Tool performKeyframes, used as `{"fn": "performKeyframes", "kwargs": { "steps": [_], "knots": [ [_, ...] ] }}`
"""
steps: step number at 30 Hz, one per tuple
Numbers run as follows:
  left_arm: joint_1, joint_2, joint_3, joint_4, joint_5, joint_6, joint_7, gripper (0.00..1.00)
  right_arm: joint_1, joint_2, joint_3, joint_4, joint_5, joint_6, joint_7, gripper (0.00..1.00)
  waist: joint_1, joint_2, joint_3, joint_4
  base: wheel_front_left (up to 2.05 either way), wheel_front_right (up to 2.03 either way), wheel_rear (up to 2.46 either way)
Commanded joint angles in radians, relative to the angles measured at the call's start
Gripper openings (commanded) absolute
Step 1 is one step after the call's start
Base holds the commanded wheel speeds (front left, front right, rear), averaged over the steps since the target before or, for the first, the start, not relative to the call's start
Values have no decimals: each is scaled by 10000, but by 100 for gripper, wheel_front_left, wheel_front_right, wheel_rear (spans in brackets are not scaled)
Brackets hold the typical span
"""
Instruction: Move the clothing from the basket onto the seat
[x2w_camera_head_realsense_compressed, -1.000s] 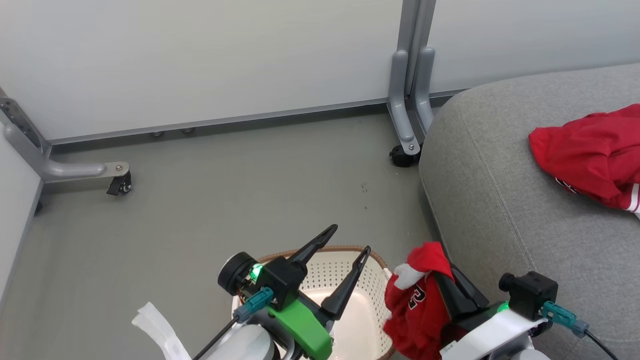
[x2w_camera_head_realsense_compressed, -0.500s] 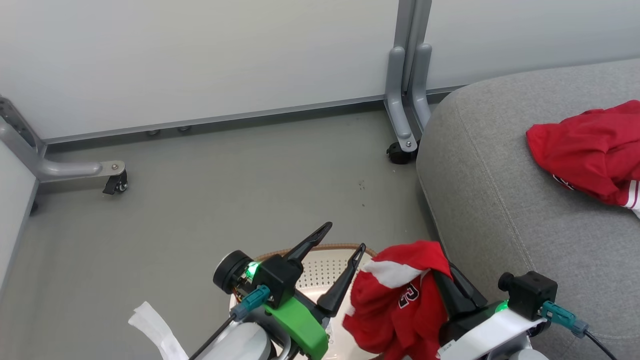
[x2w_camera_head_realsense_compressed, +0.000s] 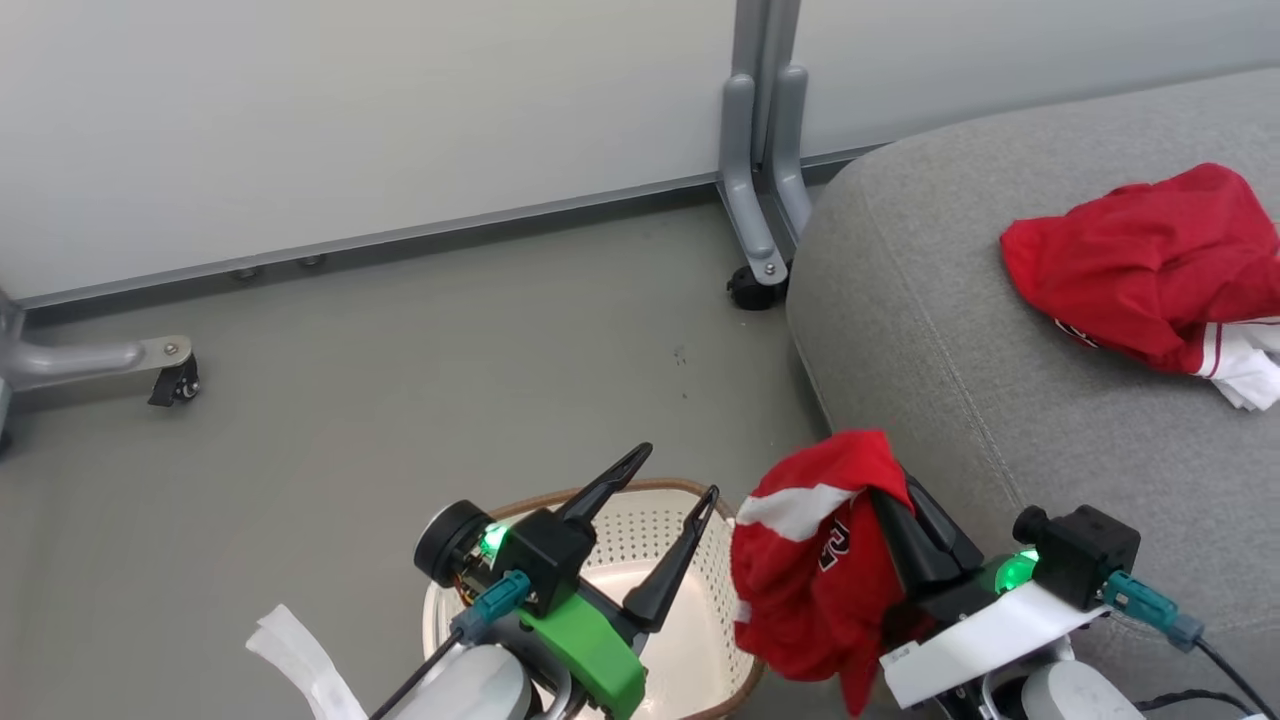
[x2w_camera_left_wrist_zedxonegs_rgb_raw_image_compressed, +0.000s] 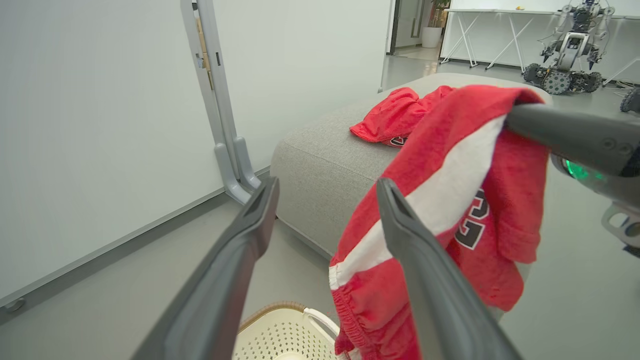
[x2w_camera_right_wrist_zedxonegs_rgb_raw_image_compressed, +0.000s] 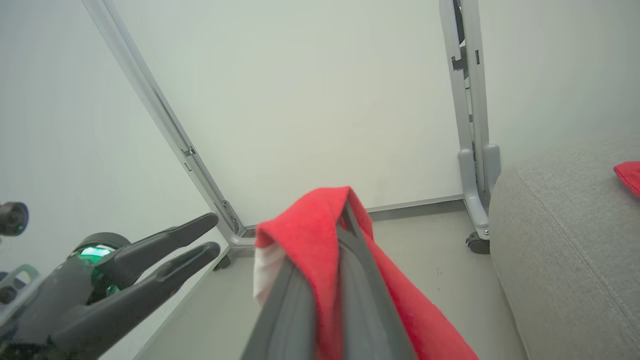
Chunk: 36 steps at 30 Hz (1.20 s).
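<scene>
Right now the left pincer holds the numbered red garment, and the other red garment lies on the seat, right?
No: the head view shows the right pincer holding the numbered red garment; the left pincer is open and empty. The other red garment does lie on the seat.

The red garment hides the tips of the right claw; the basket under the left claw is cut off below.
</scene>
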Motion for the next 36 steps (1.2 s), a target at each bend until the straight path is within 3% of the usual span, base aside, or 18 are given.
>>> {"fn": "performKeyframes", "kwargs": {
  "steps": [1, 14, 23, 29, 36],
  "knots": [
    [2, 68, 24, -44, 114, 38, -3, 100, -143, -35, -122, -120, -98, 1, -32, 0, 0, -1, 273, -498, 0, 0, 0],
    [-547, 65, -67, -52, 221, -6, -3, 100, -214, -25, -1069, -1015, -514, 1, -30, 0, 0, -1, 1015, -2719, 0, 0, 0],
    [-874, 178, -272, 143, 227, -67, -2, 100, 5, 166, -1682, -1558, -614, 1, -32, 0, 0, -1, 1491, -3779, 0, 0, 0],
    [-1013, 259, -421, 135, 252, -93, 37, 100, -87, 306, -2071, -1569, -527, 1, -30, 0, 0, -1, 1767, -3993, 0, 0, 0],
    [-1280, 289, -620, 24, 260, -116, 223, 100, -1465, 65, -2544, -1068, -278, 1, -32, 0, 0, -1, 2352, -3766, 0, 0, 0]
  ]
}}
